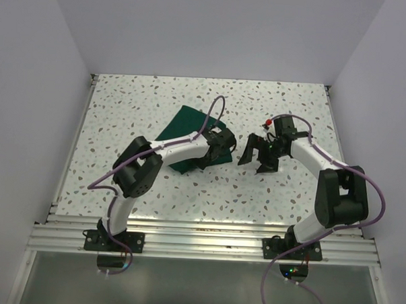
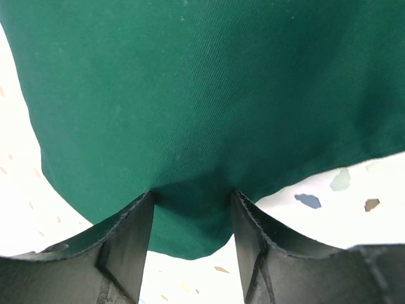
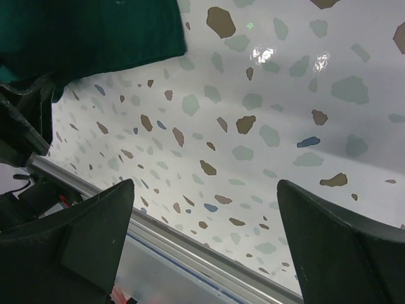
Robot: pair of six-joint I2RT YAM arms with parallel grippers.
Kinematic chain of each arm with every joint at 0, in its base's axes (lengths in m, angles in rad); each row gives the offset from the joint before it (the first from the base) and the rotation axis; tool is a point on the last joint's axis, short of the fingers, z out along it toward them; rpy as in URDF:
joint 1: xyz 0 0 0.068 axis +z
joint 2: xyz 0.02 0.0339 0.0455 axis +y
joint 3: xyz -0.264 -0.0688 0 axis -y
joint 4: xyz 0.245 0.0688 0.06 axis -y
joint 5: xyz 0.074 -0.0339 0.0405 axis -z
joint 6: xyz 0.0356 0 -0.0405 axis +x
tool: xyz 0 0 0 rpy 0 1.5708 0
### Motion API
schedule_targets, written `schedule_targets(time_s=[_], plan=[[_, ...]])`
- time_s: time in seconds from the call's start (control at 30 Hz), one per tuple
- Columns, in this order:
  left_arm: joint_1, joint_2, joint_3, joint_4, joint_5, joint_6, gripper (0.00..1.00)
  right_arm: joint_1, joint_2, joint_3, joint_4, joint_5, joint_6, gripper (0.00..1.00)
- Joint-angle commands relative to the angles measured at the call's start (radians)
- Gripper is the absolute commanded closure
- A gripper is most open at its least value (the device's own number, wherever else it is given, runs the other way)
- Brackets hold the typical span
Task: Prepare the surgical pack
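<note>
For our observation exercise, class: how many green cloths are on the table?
1. The green cloth lies left of centre, partly under the left gripper; the left arm may hide other pieces.

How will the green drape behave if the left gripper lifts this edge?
Probably floppy: the green drape is woven cloth, its edge curving between the fingers of the left gripper. Likely sags when lifted. Pushed on the glossy table, it may bunch.

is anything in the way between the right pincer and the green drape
No. The left pincer sits open over the front edge of the surgical pack, straddling the cloth, but not between the pack and the open right pincer. Nothing visible lies between them.
</note>
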Motion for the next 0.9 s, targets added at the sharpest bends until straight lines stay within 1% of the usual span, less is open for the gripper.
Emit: schedule_targets(time_s=[0.0,0.03,0.07,0.13,0.17,0.27,0.33,0.37,0.43,0.47,0.53,0.57,0.6,0.67,0.73,0.77,0.8,0.83,0.87], plan=[[-0.003,0.022,0.026,0.005,-0.034,0.008,0.45,-0.001,-0.033,-0.006,0.028,-0.033,0.005,0.01],[-0.001,0.023,0.026,0.005,-0.037,0.01,0.46,-0.003,-0.028,-0.006,0.03,-0.036,0.005,0.01],[-0.001,0.025,0.026,0.004,-0.038,0.014,0.51,-0.003,-0.027,-0.006,0.031,-0.038,0.005,0.01],[0.005,0.03,0.026,0.004,-0.035,0.019,0.57,-0.003,-0.022,-0.007,0.039,-0.041,0.007,0.01],[0.008,0.028,0.022,0.01,-0.032,0.025,0.64,-0.001,-0.016,-0.006,0.041,-0.044,0.007,0.01],[0.022,0.014,0.019,0.023,-0.017,0.031,0.74,-0.003,-0.008,-0.006,0.047,-0.049,0.01,0.01],[0.029,0.004,0.023,0.027,-0.018,0.038,0.77,-0.001,-0.005,-0.009,0.05,-0.05,0.01,0.01],[0.031,0.002,0.032,0.021,-0.017,0.039,0.81,-0.001,-0.007,-0.012,0.053,-0.05,0.01,0.01],[0.042,-0.003,0.048,0.011,-0.011,0.042,0.85,-0.001,-0.002,-0.01,0.058,-0.056,0.011,0.01],[0.045,-0.004,0.058,0.01,-0.008,0.044,0.89,-0.001,0.001,-0.01,0.058,-0.058,0.011,0.01],[0.049,-0.015,0.072,0.004,0.012,0.048,0.93,-0.001,0.012,-0.009,0.067,-0.07,0.019,0.01],[0.049,-0.016,0.089,-0.003,0.018,0.048,0.98,-0.001,0.015,-0.009,0.071,-0.072,0.022,0.01],[0.049,-0.018,0.098,-0.009,0.037,0.048,1.0,-0.001,0.025,-0.007,0.085,-0.082,0.037,0.01],[0.051,-0.026,0.12,-0.013,0.06,0.051,1.0,0.0,0.038,-0.012,0.111,-0.111,0.065,0.01],[0.051,-0.036,0.138,-0.021,0.089,0.057,1.0,0.003,0.059,-0.028,0.189,-0.16,0.142,0.01],[0.051,-0.041,0.146,-0.024,0.1,0.061,1.0,0.008,0.067,-0.038,0.267,-0.176,0.178,0.01],[0.051,-0.049,0.154,-0.029,0.115,0.062,1.0,0.014,0.074,-0.044,0.306,-0.191,0.255,0.02],[0.049,-0.052,0.166,-0.032,0.123,0.068,1.0,0.02,0.099,-0.044,0.338,-0.208,0.289,0.06],[0.052,-0.058,0.17,-0.033,0.132,0.073,1.0,0.029,0.11,-0.036,0.361,-0.207,0.313,0.08]])
